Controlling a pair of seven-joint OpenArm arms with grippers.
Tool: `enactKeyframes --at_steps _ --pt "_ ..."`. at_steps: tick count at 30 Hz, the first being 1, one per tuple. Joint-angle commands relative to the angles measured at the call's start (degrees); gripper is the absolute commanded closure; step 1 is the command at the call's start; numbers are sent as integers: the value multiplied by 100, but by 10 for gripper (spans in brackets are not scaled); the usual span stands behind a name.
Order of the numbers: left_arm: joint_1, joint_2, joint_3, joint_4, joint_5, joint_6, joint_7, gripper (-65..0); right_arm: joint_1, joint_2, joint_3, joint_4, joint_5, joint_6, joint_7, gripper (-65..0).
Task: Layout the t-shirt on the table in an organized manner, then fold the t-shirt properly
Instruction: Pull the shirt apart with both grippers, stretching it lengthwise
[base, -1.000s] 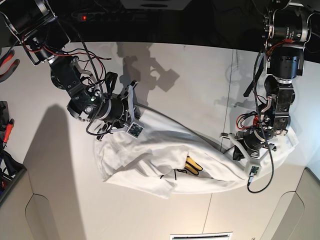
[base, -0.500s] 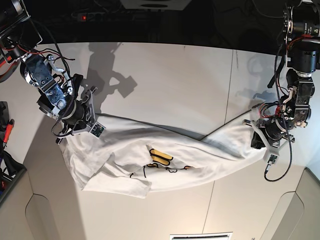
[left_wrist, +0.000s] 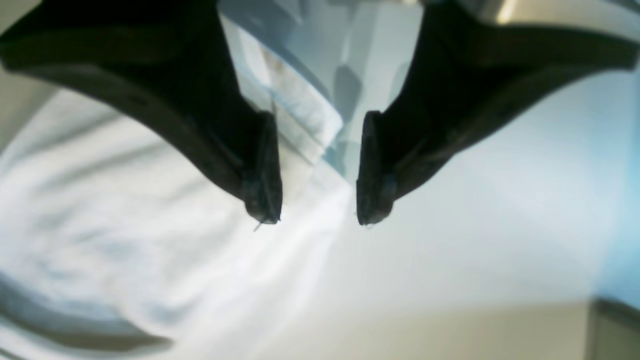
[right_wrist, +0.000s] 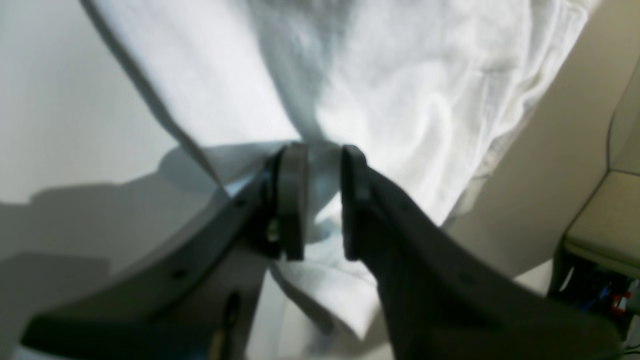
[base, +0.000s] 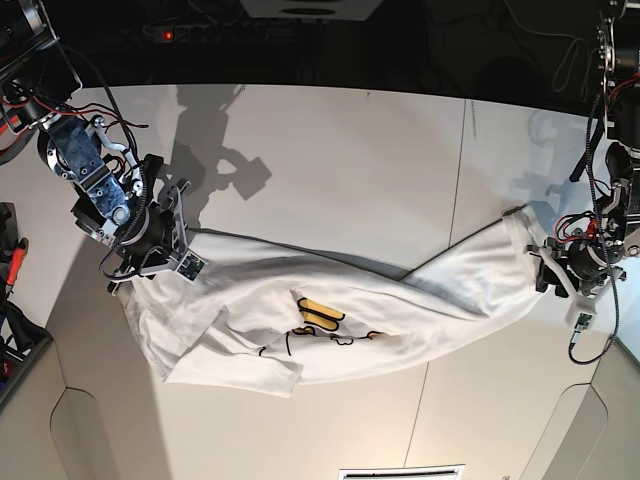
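The white t-shirt (base: 400, 300) lies stretched in a long twisted band across the white table (base: 330, 160), with orange-and-yellow letters (base: 318, 315) showing near its middle. My right gripper (base: 150, 268) at the shirt's left end is partly open over the fabric (right_wrist: 425, 100); in the right wrist view the cloth lies beneath the gap between the parted fingers. My left gripper (base: 548, 272) is at the shirt's right end. In the left wrist view the left gripper (left_wrist: 317, 210) has its jaws apart, with the shirt's hem (left_wrist: 300, 125) behind the gap and the cloth (left_wrist: 150, 225) below.
A thin dark seam (base: 460, 180) crosses the table on the right. Red-handled tools (base: 15, 120) hang off the left edge. Beige panels (base: 120, 430) border the table's front. The back is dark.
Both arms have pulled apart and drawn the crumpled shirt into a long band. In the last half second the left gripper moved further right, and the shirt's right end spread flatter.
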Motion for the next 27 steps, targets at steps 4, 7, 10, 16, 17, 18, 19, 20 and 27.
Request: enactKeyframes --at_steps 4,7,10,16,17,18,19,20,27 --pt "-125 -68 -28 -125 -334 -22 -13 -285 46 79 13 -2 -31 28 -166 -135" --pt "-125 -66 -28 -275 -533 -225 26 -284 46 79 13 -2 -31 28 -166 -135" --pt "-125 -55 -28 -282 -717 -450 256 -284 46 76 13 -2 -28 28 -166 -135" --pt "-125 -55 -31 -275 -940 -684 282 -148 46 79 13 -2 -28 24 -168 -135" --pt "-125 -55 -31 -267 -940 -684 280 -149 46 79 13 -2 -28 24 -168 -135" --pt "-125 -55 -31 -251 -938 -686 280 -149 46 79 13 -2 -28 24 -168 -135" --pt "-125 -57 -31 -232 -938 -686 280 -149 46 79 13 -2 -28 24 -168 -135" --pt "-125 -57 -31 -214 -935 -686 280 -149 46 79 13 -2 -28 24 -168 -135" --pt "-122 -57 -31 -96 -822 -728 284 -243 44 79 13 -2 -28 24 -168 -135"
